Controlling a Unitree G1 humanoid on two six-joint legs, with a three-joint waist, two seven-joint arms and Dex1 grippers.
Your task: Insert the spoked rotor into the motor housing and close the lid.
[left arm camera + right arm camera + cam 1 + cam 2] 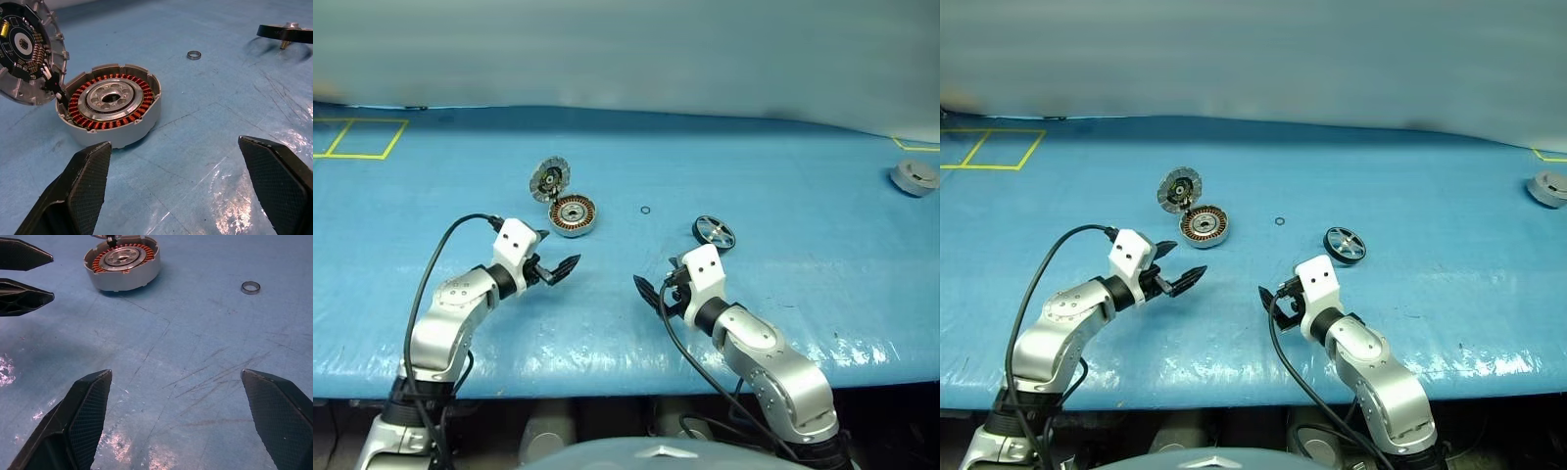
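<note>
On the blue tabletop [783, 186], both pincers, left [558, 267] and right [651, 292], hover spread wide, empty. The motor housing [573, 214] sits centre, its lid [549, 179] raised at eleven o'clock, the spoked rotor [714, 232] at three.

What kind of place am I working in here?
Likely a lab or workshop test bench: a table under a scuffed blue mat with yellow taped squares, laid out with motor parts: an open housing with its lid, a rotor and a small loose ring.
</note>
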